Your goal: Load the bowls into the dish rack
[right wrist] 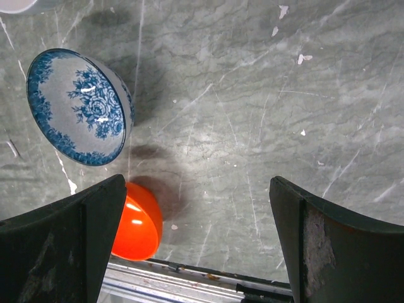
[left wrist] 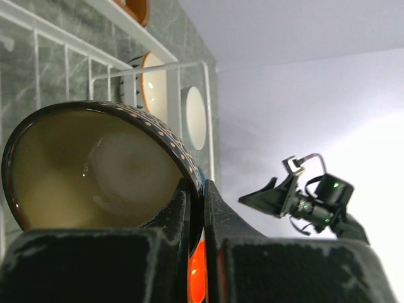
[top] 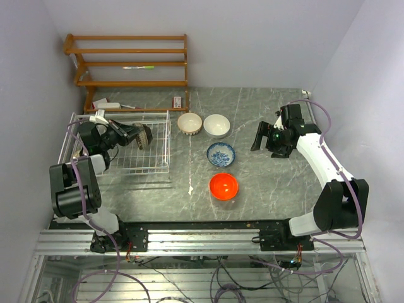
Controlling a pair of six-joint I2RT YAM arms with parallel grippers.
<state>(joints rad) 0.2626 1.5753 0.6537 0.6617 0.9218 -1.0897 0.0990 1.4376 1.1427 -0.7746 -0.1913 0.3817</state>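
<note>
My left gripper [top: 134,134] is shut on the rim of a brownish-tan bowl [top: 144,136], holding it on its side above the white wire dish rack [top: 120,165]. In the left wrist view the bowl [left wrist: 95,170] shows a tan inside and a dark dotted rim pinched at the gripper [left wrist: 203,186]. On the table stand a cream bowl with a brown rim [top: 189,123], a white bowl [top: 216,125], a blue-and-white bowl [top: 221,154] and an orange-red bowl [top: 223,185]. My right gripper [top: 260,137] hangs open to their right. Its wrist view shows the blue-and-white bowl [right wrist: 79,107] and the orange-red bowl [right wrist: 139,221].
A wooden slatted shelf [top: 129,63] stands at the back left behind the rack. The rack's wire wall [left wrist: 158,66] crosses the left wrist view, with the cream bowl [left wrist: 154,88] and the white bowl [left wrist: 197,126] beyond it. A metal rail [top: 202,240] runs along the near edge.
</note>
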